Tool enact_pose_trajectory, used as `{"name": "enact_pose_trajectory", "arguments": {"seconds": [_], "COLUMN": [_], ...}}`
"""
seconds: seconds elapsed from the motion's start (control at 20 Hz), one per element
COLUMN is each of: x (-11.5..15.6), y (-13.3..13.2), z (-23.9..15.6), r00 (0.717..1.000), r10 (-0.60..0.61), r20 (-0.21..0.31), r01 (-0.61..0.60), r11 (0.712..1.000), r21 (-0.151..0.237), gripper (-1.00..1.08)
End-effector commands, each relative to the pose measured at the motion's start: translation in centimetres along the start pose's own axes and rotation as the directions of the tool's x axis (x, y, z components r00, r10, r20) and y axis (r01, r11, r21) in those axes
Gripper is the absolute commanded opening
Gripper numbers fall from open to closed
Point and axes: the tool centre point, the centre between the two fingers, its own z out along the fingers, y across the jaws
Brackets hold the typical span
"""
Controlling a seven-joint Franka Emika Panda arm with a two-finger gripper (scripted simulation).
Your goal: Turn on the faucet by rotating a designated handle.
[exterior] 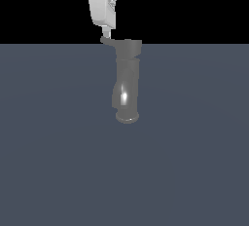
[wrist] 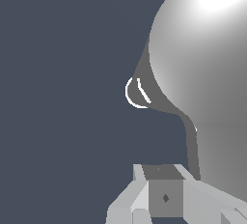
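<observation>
Upright on a dark floor, glossy metal faucet (exterior: 126,86), likely rigid, heavy and slick; small stiff handle (exterior: 108,40) jutting from its cap toward the exterior view's left, best pushed near its tip; white gripper (exterior: 108,34) directly above, jaw state unclear.

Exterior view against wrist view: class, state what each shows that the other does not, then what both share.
Only the exterior view shows the faucet whole, upright on the floor, with its base and spout, and the gripper coming down onto the handle from above. Only the wrist view shows the handle lying beyond the fingertips, close up. Both show faucet, handle and gripper.
</observation>
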Motion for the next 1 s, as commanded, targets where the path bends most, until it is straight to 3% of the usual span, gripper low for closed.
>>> {"name": "enact_pose_trajectory", "arguments": {"seconds": [0.0, 0.95], "x": [-0.2, -0.9], "y": [0.7, 4.5], "z": [0.0, 0.0], "r00": [1.0, 1.0], "r10": [-0.001, -0.002], "r20": [0.0, -0.002], "r01": [0.001, 0.002], "r11": [1.0, 1.0], "r21": [-0.003, 0.004], "gripper": [-1.0, -1.0]}}
